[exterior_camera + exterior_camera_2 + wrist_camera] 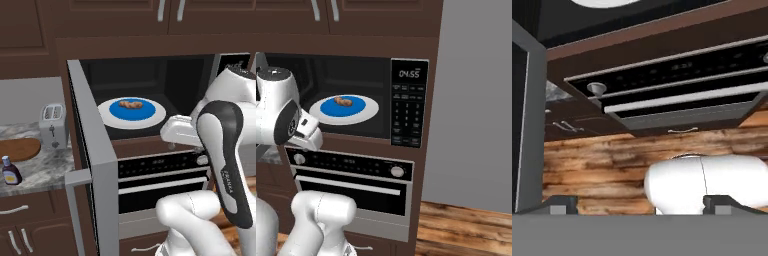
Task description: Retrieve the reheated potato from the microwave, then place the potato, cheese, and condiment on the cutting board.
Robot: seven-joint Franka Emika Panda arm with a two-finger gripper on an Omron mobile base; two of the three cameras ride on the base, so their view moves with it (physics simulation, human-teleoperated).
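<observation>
Left base view: the microwave point(150, 95) stands with its door point(92, 155) swung wide; the potato point(132, 105) lies on the plate point(131, 113) inside. The gripper point(641, 204), jaws spread wide and empty, hangs just below the microwave's front edge.

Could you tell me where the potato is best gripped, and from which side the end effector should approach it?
Grip the potato across its narrow middle, probably coming in through the microwave's open front and slightly from above. It lies flat and elongated at the centre of the blue-and-white plate, so its short width suits the fingers. The cavity roof seems to rule out a steep descent. The end effector is open.
</observation>
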